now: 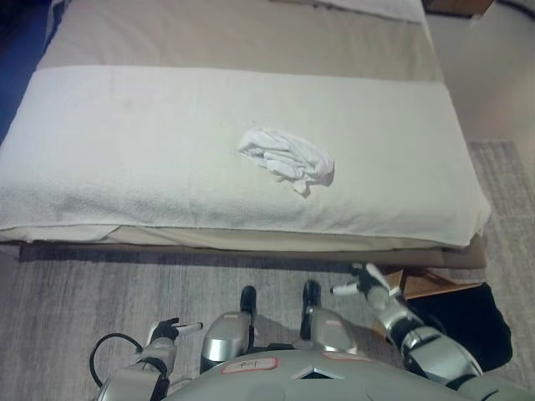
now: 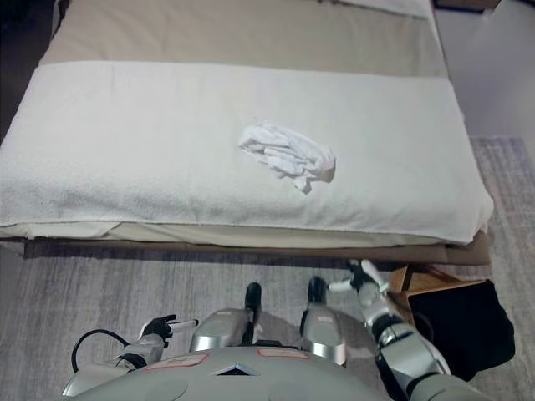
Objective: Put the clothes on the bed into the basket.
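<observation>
A crumpled white garment [image 1: 287,159] lies on the white blanket of the bed [image 1: 125,142], right of its middle and near the front edge. A basket with a wooden rim and dark inside [image 2: 456,313] stands on the floor at the lower right, by the bed's corner. My right hand [image 1: 366,281] is low beside the bed's front edge, just left of the basket, its fingers straight and empty. My left hand [image 1: 170,330] hangs low at the lower left above the floor, its fingers relaxed and empty. Both hands are well short of the garment.
The bed fills the upper part of the view, with a beige sheet [image 1: 251,38] behind the white blanket. A grey rug [image 1: 84,292] covers the floor in front. Pale bare floor [image 1: 493,75] lies to the right of the bed.
</observation>
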Controlling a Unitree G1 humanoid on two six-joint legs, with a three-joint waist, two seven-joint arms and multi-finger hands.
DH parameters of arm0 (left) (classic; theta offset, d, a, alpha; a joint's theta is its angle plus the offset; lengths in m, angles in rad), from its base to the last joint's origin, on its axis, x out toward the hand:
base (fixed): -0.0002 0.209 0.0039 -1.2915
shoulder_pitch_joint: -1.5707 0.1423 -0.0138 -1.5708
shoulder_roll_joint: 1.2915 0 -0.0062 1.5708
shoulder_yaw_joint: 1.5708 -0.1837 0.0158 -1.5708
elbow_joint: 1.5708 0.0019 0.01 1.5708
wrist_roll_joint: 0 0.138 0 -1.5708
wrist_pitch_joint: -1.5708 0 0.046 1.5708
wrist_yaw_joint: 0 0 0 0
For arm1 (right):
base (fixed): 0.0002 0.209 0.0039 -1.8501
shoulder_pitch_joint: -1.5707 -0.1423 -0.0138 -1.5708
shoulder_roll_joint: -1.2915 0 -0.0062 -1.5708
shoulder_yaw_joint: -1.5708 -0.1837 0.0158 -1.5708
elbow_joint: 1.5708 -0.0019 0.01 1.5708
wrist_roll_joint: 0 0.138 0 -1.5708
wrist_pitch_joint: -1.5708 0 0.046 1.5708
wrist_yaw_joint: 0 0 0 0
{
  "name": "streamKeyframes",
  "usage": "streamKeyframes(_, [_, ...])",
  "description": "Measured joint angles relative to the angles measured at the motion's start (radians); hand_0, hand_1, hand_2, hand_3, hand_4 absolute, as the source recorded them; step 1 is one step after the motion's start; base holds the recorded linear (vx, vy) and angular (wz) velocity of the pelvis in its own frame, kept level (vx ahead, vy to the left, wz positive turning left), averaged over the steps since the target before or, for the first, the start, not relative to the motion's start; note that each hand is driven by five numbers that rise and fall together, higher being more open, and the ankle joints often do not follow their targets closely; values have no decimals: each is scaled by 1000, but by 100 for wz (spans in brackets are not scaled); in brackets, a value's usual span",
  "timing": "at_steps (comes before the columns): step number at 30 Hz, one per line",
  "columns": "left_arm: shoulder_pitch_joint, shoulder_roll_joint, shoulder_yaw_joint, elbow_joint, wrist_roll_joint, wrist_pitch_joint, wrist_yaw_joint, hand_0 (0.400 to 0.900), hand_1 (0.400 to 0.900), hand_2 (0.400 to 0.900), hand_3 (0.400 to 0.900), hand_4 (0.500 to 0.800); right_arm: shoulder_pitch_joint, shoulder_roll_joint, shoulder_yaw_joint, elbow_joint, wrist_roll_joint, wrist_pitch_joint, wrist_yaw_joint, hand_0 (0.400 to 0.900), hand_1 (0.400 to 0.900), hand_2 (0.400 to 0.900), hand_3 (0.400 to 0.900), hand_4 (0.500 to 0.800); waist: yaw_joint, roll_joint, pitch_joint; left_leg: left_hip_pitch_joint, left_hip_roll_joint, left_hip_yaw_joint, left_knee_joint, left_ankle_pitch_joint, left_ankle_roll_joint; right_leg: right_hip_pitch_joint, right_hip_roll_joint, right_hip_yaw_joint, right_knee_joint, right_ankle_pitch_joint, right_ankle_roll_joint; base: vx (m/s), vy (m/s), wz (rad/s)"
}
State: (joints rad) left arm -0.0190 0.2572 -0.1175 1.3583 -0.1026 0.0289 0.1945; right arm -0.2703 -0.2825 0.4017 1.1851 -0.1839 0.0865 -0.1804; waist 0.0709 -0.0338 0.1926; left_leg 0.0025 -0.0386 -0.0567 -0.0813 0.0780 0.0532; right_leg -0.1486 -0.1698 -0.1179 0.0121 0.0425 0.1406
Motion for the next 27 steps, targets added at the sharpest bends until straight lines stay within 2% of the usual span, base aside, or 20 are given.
streamKeyframes(1, [11,-2,-1,0,0,-6,8,900,900,900,900,800,-38,-10,6,4,-13,1,-8,900,900,900,900,800,12,-4,4,4,-3,-10,0,-8,-21,4,-2,2,-13,63,-4,1,-70,34])
streamKeyframes(5, [26,-19,-7,-2,-3,-10,15,900,900,900,900,800,-208,-85,55,-10,-27,17,-28,900,900,900,900,800,16,24,10,-58,42,-47,25,-12,-93,3,41,-55,-76,101,-24,-25,-66,18])
streamKeyframes(7, [35,-28,-10,-1,-25,-11,17,900,900,900,900,800,-325,-113,81,-4,-26,24,-31,900,900,900,900,800,22,31,18,-87,60,-58,36,-12,-102,-2,61,-74,-98,116,-44,-30,-37,8])
streamKeyframes(11, [8,-63,-19,-3,-71,-22,18,900,900,900,900,800,-575,-182,153,33,-26,32,-39,900,900,900,900,800,28,57,51,-144,77,-86,58,-11,-131,-39,80,-99,-97,125,-49,-82,-23,21])
streamKeyframes(17, [-57,-58,-42,-36,-115,-34,34,900,900,900,900,800,-790,-212,193,160,-25,34,-50,900,900,900,900,800,86,71,115,-218,81,-142,81,-6,-151,-79,84,-151,-95,126,-52,-50,-23,26])
streamKeyframes(20, [-91,-58,-58,-41,-136,-35,34,900,900,900,900,800,-856,-216,199,196,-25,34,-48,900,900,900,900,800,126,77,156,-260,76,-158,90,1,-160,-111,80,-165,-86,130,-58,-23,-16,20])
streamKeyframes(22, [-101,-58,-59,-45,-147,-42,34,900,900,900,900,800,-883,-220,213,202,-24,33,-46,900,900,900,900,800,136,86,177,-285,69,-172,101,3,-160,-129,72,-181,-76,137,-69,-8,-13,18])
streamKeyframes(27, [-118,-58,-75,-61,-173,-52,39,900,900,900,900,800,-933,-227,234,220,-24,32,-44,900,900,900,900,800,168,102,221,-305,51,-198,110,7,-164,-135,57,-206,-68,137,-70,12,-22,19])
